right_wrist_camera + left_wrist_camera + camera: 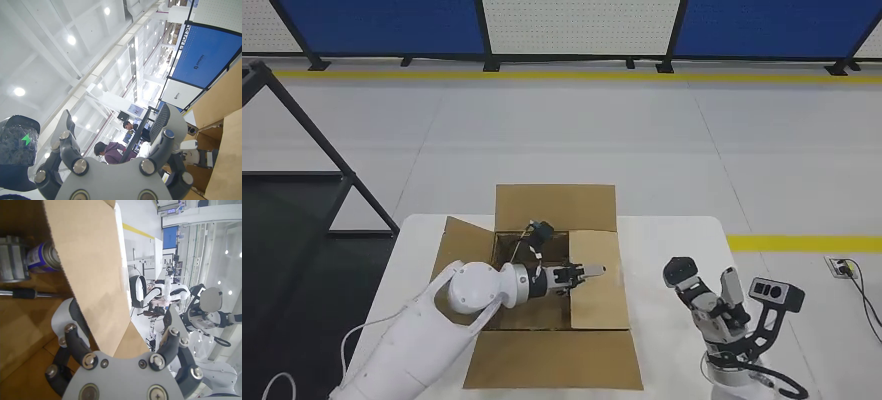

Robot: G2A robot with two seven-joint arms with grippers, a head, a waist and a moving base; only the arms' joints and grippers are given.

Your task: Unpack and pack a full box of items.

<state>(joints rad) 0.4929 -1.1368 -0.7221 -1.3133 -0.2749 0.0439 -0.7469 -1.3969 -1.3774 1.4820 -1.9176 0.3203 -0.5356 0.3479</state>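
An open cardboard box [554, 207] stands mid-table with its right flap folded inward and the other flaps spread out. My left gripper [582, 272] is at the box's right side, open, and straddles the right flap [90, 266]: one finger [75, 313] is inside the box, the other outside. Inside lie a blue can [43, 258], a grey metal part [11, 262] and a metal rod with a black grip [28, 293]. My right gripper [707, 280] hangs open and empty over the table to the right of the box. In the right wrist view it [115, 123] points up toward the ceiling, with the box [217, 113] beside it.
The white table [672, 240] has bare room to the right of the box. A black metal frame [302, 170] stands off the table's left side. Blue and white partition panels [572, 25] line the far end of the floor.
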